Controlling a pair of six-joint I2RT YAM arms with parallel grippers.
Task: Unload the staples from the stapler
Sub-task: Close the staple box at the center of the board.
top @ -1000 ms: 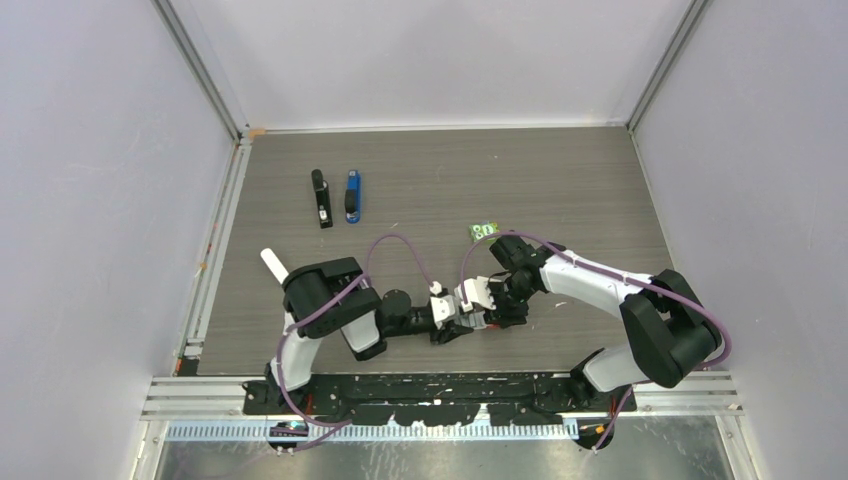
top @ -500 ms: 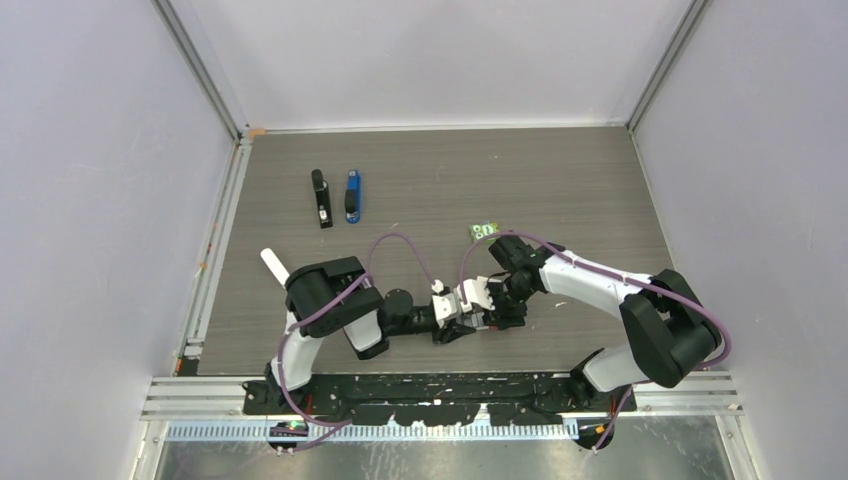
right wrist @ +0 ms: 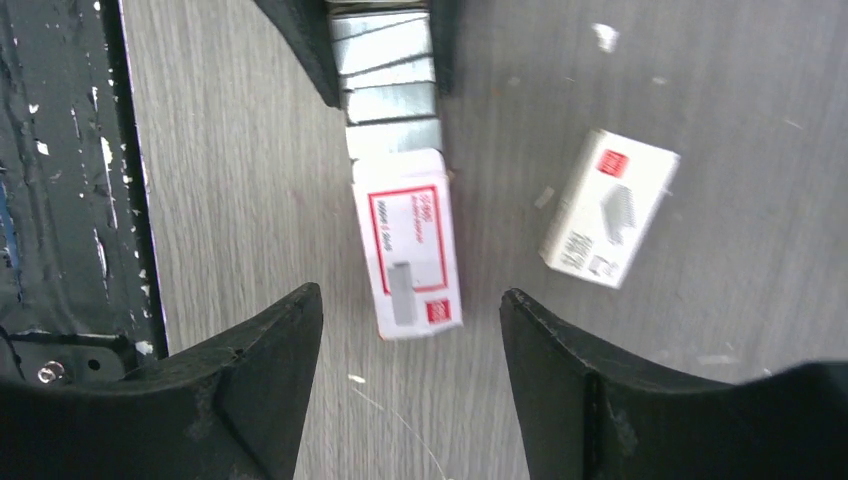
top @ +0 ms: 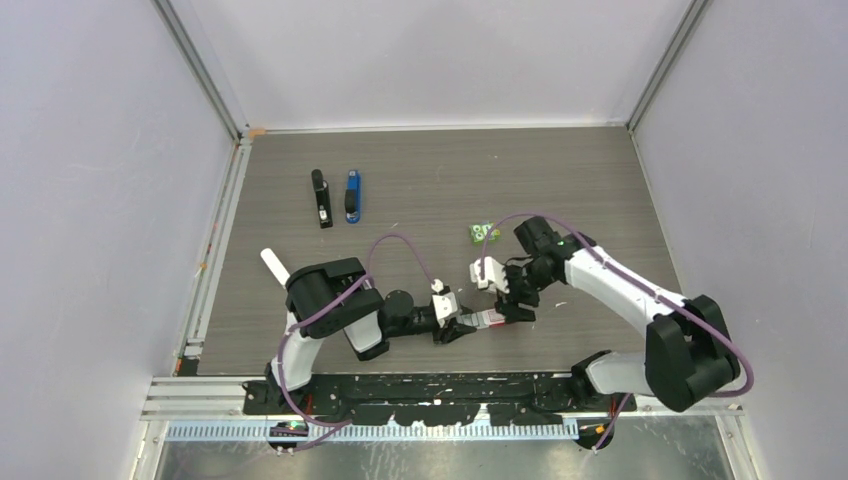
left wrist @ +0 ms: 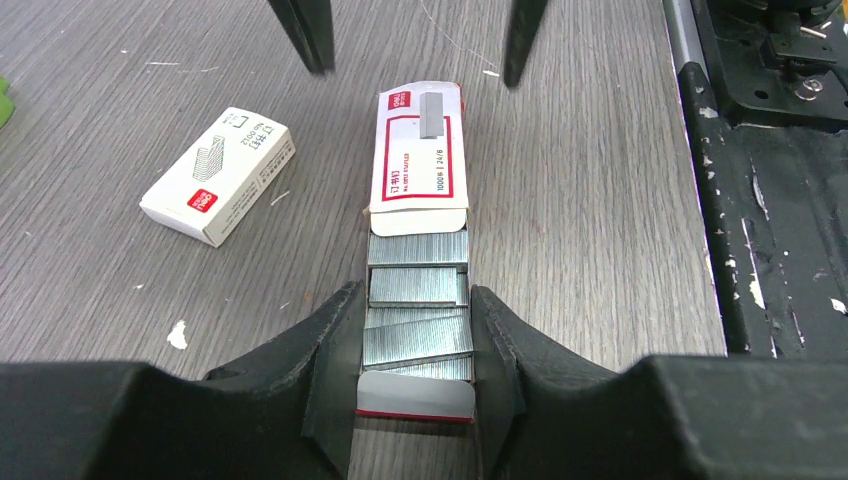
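The blue stapler (top: 352,196) lies at the far left of the table, far from both arms. My left gripper (left wrist: 415,300) is shut on the open inner tray of a red-and-white staple box (left wrist: 420,150), near the table's front edge (top: 462,322). Silver staples (left wrist: 418,300) lie stacked in the tray between my fingers. They also show in the right wrist view (right wrist: 390,60). My right gripper (right wrist: 410,295) is open and empty, hovering just past the box's sleeve end (right wrist: 408,255). It shows from above in the top view (top: 515,300).
A second red-and-white staple box (left wrist: 218,175) lies closed beside the first and shows in both wrist views (top: 484,272). A green packet (top: 484,232) lies behind it. A black stapler (top: 320,198) lies left of the blue one. The black base rail (left wrist: 770,200) runs along the near edge.
My right arm has risen a little, and its gripper now stands open. The left gripper has kept its hold on the tray.
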